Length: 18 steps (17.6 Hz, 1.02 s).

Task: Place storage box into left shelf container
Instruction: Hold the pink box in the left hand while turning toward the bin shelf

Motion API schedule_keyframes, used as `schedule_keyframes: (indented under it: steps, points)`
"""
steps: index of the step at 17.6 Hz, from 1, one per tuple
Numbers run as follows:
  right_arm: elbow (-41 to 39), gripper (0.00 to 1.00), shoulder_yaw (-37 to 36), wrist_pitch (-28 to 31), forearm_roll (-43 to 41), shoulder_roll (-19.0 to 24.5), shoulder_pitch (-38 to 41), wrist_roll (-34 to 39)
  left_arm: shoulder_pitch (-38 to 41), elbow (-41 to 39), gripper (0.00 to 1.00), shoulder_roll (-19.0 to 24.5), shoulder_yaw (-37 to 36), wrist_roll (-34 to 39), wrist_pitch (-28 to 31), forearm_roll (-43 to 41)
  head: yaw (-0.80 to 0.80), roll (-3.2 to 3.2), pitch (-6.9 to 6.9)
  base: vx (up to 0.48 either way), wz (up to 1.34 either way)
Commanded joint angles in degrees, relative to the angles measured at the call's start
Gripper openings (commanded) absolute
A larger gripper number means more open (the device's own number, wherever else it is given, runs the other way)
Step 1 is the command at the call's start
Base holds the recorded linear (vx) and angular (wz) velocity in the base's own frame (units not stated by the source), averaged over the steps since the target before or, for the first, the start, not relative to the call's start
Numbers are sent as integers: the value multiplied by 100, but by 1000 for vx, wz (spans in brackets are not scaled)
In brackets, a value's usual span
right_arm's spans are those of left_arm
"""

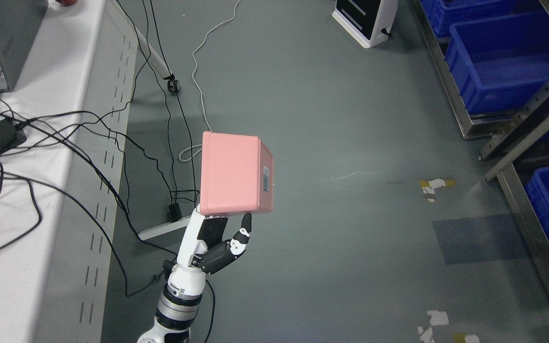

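Pink storage box (230, 172) — small side label — in left hand (217, 240).

Matt pink plastic storage box (230, 172), glossy blue plastic bins (503, 57), metal shelf frame (532, 128), smooth grey floor (341, 143)

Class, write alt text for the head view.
The robot's left hand holds a pink storage box up over a grey floor. Blue bins on a shelf stand right; a cable-strewn white table stands left.
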Motion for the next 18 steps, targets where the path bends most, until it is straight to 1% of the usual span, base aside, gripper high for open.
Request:
schedule_keyframes:
  steps: [1,5,8,14,18]
  points:
    - [-100,100,-17,-5,-9,-100,-35,8,0,74,4,100,-80,-1,42,-4,0,0,0,482,103]
    - [-100,100,-17,-5,-9,-100,-35,8,0,82,4,100,-88,-1,42,4,0,0,0,437,42]
    - [-100,100,-17,-5,-9,-100,-35,8,0,83,4,100,-97,-10,42,4,0,0,0,351,-474]
    - [-100,100,-17,-5,-9,-100,-35,8,246,363,4,100,-659,-63,51,-92,0,0,0,310,-1286]
    - [-100,100,-17,-5,-9,-100,-35,-1,404,671,4,123,-1063,-185,42,-365,0,0,0,307,-1204]
